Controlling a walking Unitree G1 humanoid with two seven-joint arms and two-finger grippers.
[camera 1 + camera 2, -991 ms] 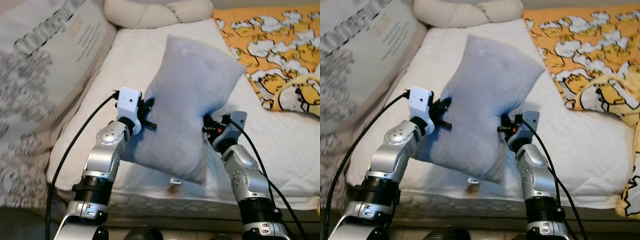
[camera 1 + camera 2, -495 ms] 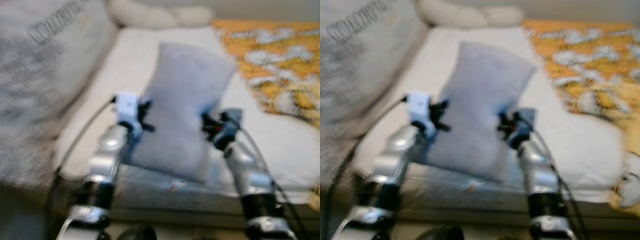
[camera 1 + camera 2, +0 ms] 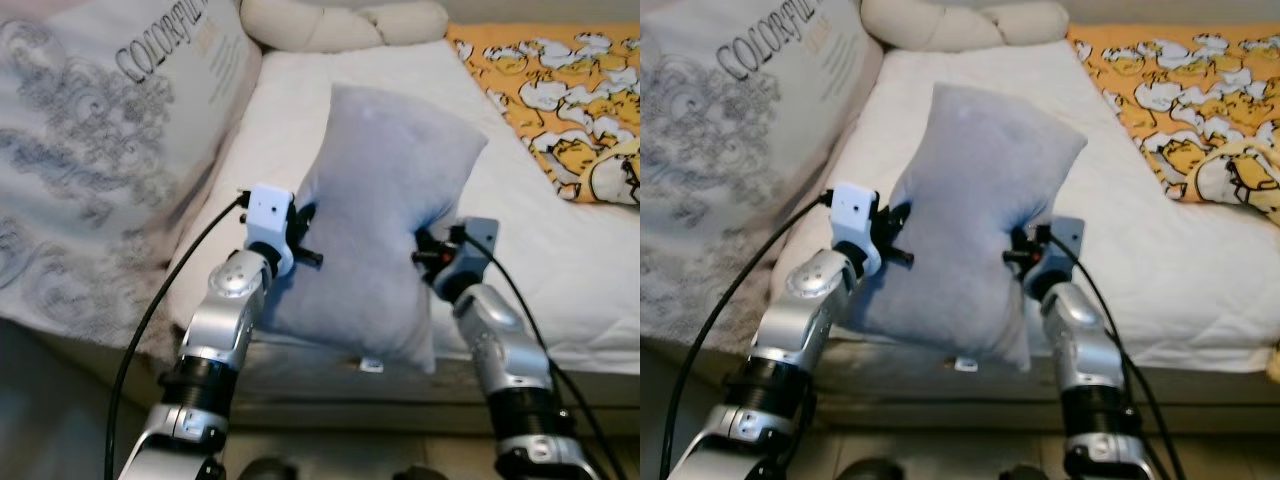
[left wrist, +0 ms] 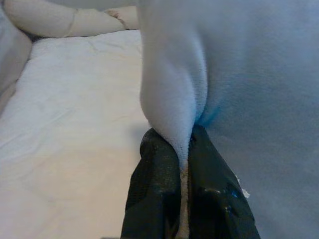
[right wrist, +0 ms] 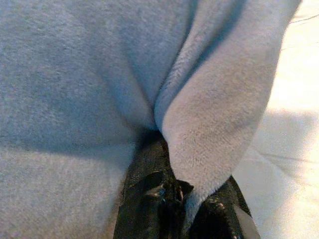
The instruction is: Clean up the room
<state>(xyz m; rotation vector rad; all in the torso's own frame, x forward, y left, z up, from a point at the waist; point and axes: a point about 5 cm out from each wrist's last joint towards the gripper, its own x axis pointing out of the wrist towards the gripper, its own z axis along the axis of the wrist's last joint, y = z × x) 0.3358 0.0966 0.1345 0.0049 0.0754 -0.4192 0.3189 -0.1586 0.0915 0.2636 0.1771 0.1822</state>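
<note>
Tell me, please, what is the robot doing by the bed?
The robot holds a grey pillow up over the white bed, one gripper on each side. The left gripper has its jaws shut on a fold at the pillow's left edge, and the right gripper pinches a fold on the right edge. A patterned cushion leans to the left; an orange blanket lies to the right.

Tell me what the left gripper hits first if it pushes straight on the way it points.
Nothing to cross: the left gripper is already shut on a fold of the grey pillow, so it would likely just press deeper into it.
</note>
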